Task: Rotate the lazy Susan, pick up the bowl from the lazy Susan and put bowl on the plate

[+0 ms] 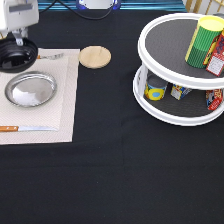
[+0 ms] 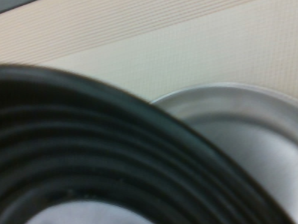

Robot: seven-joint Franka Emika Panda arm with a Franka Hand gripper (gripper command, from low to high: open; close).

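Exterior view: bowl [image 1: 16,55] off the Susan [image 1: 180,70], hanging at top left, probably clamped by its rim in the end effector [image 1: 19,35], overlapping the plate [image 1: 30,90]. Best centred over plate, lowered level.

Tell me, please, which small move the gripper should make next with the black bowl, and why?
Probably shift the bowl toward the exterior view's bottom until it is centred over the metal plate. The gripper holds it by the rim at the exterior view's top left, and it overlaps only the plate's upper edge.
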